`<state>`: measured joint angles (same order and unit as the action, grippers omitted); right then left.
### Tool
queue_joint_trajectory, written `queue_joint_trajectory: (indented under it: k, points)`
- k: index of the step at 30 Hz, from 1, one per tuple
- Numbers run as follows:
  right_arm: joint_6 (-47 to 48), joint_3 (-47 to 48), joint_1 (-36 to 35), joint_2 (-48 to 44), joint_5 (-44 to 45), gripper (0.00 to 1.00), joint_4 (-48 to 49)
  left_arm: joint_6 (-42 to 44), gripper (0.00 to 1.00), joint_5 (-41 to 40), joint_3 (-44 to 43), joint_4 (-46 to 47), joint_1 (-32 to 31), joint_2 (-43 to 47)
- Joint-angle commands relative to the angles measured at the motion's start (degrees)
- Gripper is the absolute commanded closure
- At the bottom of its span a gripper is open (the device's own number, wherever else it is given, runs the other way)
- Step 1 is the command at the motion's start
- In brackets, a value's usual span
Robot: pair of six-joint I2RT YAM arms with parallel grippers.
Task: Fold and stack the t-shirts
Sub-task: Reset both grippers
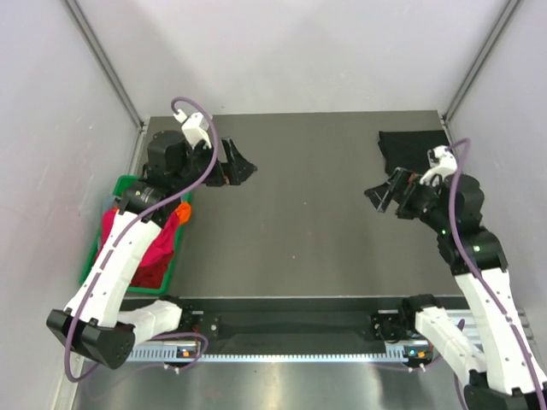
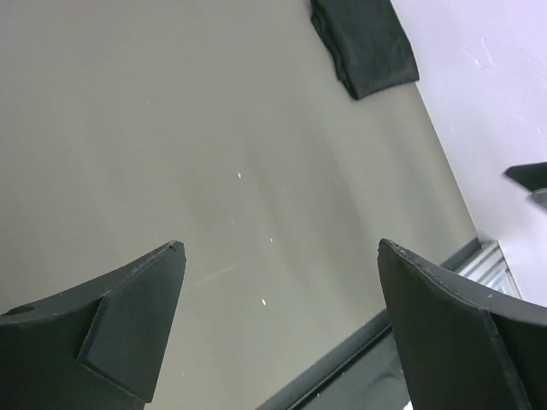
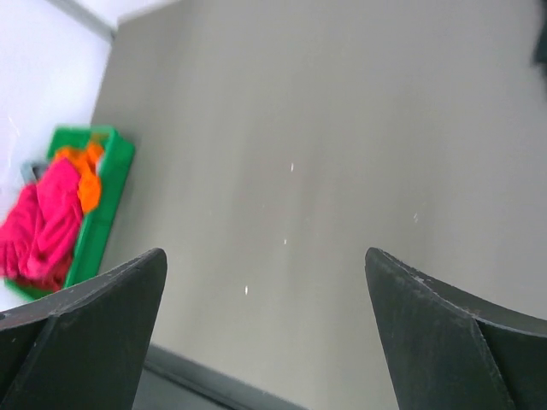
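Observation:
A folded black t-shirt (image 1: 412, 149) lies at the table's far right corner; the left wrist view shows this folded black t-shirt (image 2: 366, 43) from across the table. Red, magenta and orange t-shirts (image 1: 161, 243) are heaped in the green bin; the right wrist view catches the same heaped t-shirts (image 3: 53, 218) at its left edge. My left gripper (image 1: 241, 168) hangs open above the far left of the table, nothing between its fingers. My right gripper (image 1: 382, 196) is open too, raised over the right side, a little in front of the black t-shirt.
The green bin (image 1: 128, 182) stands at the left table edge, partly under my left arm. Grey walls close in the left, right and back. A rail with both arm bases (image 1: 299, 329) runs along the near edge.

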<state>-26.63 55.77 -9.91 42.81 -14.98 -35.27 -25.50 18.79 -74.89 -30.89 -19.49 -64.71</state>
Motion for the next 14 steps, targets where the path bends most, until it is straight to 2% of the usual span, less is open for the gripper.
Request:
queue_joint_trajectory:
  k: [1,6,14]
  points:
    - [-1.4,0.9,-0.2,-3.1,5.2,0.0,0.0,-0.2,0.01,2.0,2.0,4.1,0.2,3.3]
    - [0.2,3.3,-0.1,-3.3,8.2,0.01,-3.0,0.4,0.01,0.5,3.3,4.0,0.2,3.9]
    - [0.7,3.5,-0.1,-3.1,7.0,0.0,-1.5,1.4,0.02,-0.2,3.4,2.9,0.2,4.1]
